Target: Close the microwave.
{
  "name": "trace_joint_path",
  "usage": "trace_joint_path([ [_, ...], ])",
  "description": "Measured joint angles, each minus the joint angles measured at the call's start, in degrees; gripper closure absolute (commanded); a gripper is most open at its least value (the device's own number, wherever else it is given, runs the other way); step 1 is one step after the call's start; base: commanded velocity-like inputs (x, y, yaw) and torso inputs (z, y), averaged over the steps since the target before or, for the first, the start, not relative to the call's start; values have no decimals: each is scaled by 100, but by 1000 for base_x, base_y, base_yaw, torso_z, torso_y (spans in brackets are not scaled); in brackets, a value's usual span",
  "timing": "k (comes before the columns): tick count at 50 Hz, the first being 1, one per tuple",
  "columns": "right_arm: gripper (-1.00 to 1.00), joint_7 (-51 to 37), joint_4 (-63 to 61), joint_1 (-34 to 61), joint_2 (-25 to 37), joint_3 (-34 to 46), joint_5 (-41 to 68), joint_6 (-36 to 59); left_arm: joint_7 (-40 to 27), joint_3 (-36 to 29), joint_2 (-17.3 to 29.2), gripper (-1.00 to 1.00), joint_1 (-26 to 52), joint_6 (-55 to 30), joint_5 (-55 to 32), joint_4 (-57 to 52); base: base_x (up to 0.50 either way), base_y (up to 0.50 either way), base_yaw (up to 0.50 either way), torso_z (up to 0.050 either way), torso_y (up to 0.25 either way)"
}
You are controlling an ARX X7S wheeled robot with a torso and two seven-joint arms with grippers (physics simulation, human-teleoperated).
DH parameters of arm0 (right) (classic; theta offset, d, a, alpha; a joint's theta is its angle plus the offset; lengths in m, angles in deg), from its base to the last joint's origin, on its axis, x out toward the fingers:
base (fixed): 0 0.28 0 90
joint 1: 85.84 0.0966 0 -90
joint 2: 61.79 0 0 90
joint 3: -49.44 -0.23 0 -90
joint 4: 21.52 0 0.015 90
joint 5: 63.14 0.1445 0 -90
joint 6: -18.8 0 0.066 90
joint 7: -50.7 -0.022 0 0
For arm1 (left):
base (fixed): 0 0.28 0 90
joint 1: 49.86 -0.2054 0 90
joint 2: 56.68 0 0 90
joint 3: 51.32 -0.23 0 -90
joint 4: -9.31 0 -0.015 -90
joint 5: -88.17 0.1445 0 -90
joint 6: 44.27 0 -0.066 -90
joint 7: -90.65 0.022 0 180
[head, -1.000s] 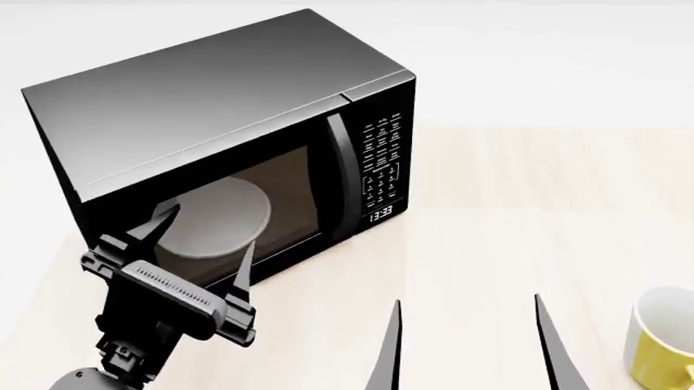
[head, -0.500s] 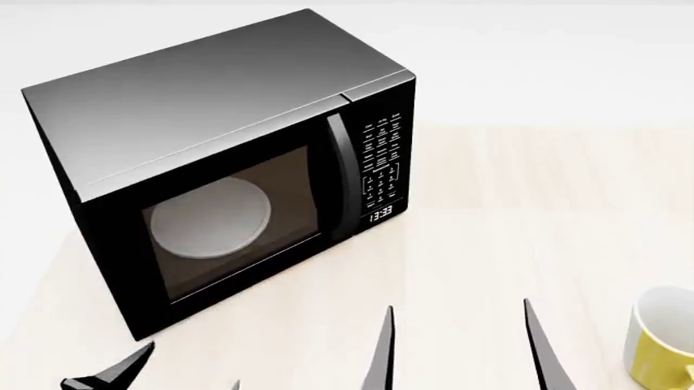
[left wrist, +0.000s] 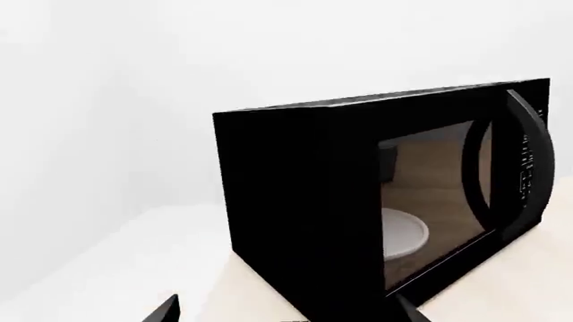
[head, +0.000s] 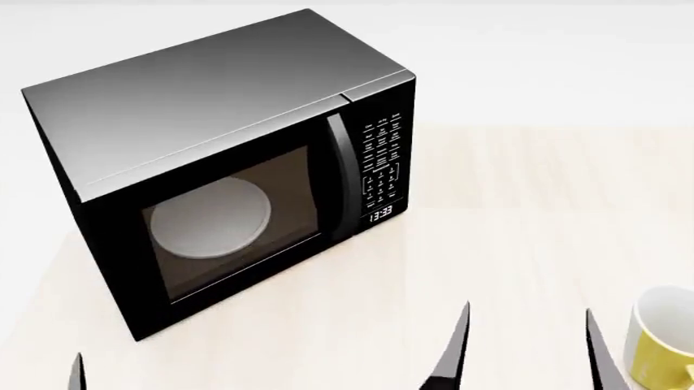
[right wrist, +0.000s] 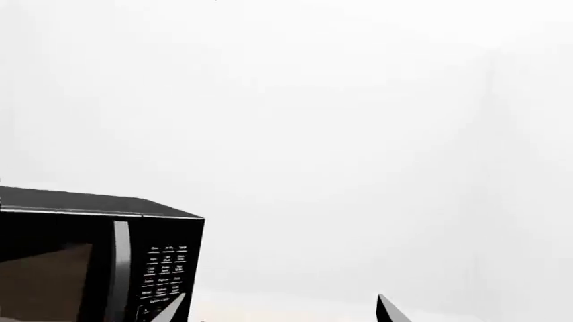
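The black microwave [head: 217, 154] stands on the pale wooden table at the left. Its tinted glass door [head: 233, 223] lies flush with the front. The white turntable plate [head: 211, 218] shows through the glass. The keypad [head: 381, 162] and clock display [head: 381, 214] are to the right of the door. My left gripper [left wrist: 286, 316] is open and empty, back from the microwave's [left wrist: 358, 201] left front corner. Only one of its fingertips [head: 76, 370] shows in the head view. My right gripper [head: 528, 349] is open and empty, low and right of the microwave [right wrist: 90, 268].
A yellow mug [head: 659, 341] with a white inside stands at the table's right, just right of my right gripper's fingers. The table [head: 521, 211] spreads right of the microwave. A plain white wall is behind.
My left gripper has drawn back from in front of the microwave door and down almost out of the head view. My right gripper has shifted to the right. The microwave looks the same.
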Motion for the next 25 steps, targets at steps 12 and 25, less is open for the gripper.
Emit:
trace_joint_path([
  [12,-100,-1224,-1411,143,452,-2237,152,778,-1329,2238,524,-100,-549,-63,22,-1749,0,0,0,0,0],
  [25,-100,-1743,-2052,89,552,-3183,144,877,-1862,3217,710,-100,-791,-107,55,-2511,0,0,0,0,0],
])
